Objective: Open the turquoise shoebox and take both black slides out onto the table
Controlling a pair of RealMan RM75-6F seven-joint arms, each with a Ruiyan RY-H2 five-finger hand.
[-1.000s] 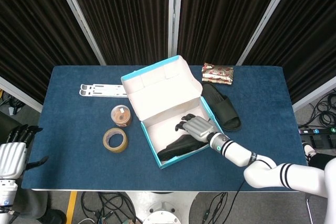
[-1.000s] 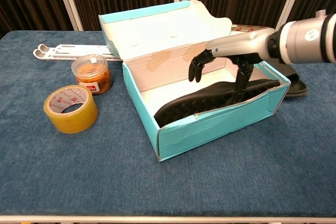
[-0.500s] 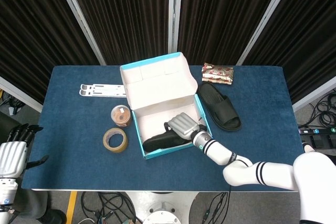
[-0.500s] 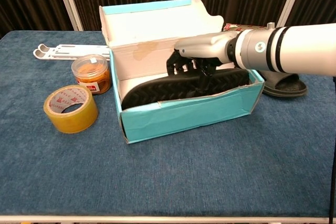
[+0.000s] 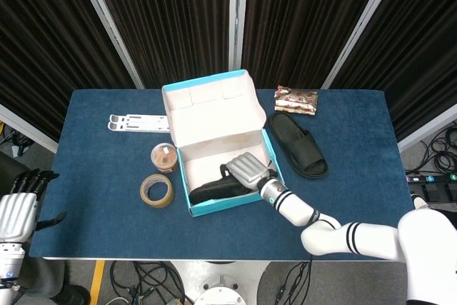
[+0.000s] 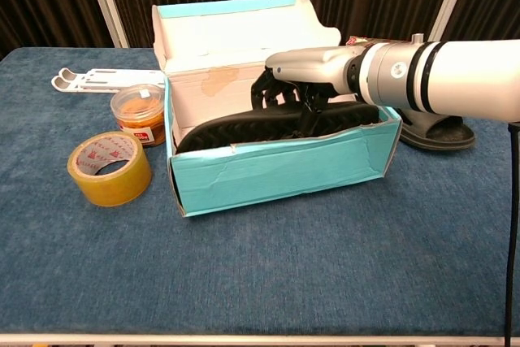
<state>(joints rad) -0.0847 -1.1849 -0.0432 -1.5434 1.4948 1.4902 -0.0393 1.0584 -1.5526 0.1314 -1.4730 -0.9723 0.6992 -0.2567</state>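
Note:
The turquoise shoebox point(image 5: 214, 133) point(image 6: 276, 170) stands open mid-table, its lid point(image 6: 244, 26) tipped back. One black slide point(image 5: 211, 191) point(image 6: 244, 126) lies inside along the front wall. My right hand point(image 5: 246, 169) point(image 6: 301, 79) reaches into the box from the right and grips this slide, fingers behind it and thumb in front. The other black slide point(image 5: 300, 144) point(image 6: 443, 132) lies on the table right of the box. My left hand point(image 5: 18, 208) hangs off the table's front left corner with fingers apart, holding nothing.
Left of the box sit a yellow tape roll point(image 5: 156, 190) point(image 6: 110, 168) and a small clear jar point(image 5: 165, 156) point(image 6: 140, 114). A white rack point(image 5: 139, 122) point(image 6: 106, 79) lies at the back left. A snack packet point(image 5: 295, 98) lies behind the loose slide.
My right hand closed on the slide. The box slid and turned to the left with it, its front wall now squarer to the table edge.

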